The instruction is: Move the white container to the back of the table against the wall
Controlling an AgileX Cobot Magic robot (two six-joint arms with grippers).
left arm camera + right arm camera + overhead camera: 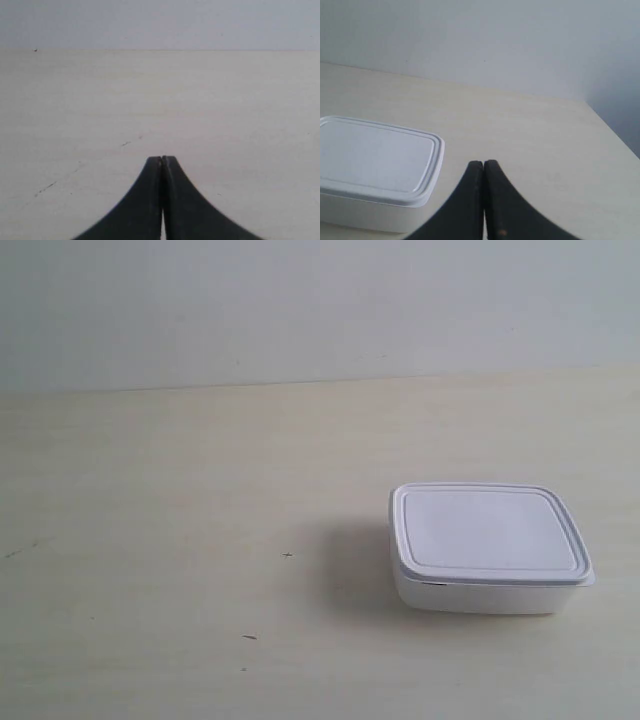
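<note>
The white container [487, 548], a low lidded box, sits on the cream table [200, 540] toward the exterior view's right, well short of the pale wall [300, 300]. Neither arm shows in the exterior view. In the right wrist view the white container [375, 170] lies close beside my right gripper [483, 163], whose black fingers are pressed together with nothing between them; it does not touch the box. My left gripper [162, 158] is shut too, over bare table [150, 100], with no container in its view.
The table's side edge [615, 135] runs past the right gripper, with a shaded wall beyond it. A few tiny dark specks [288, 556] mark the tabletop. Wall meets table along a straight line [320, 382].
</note>
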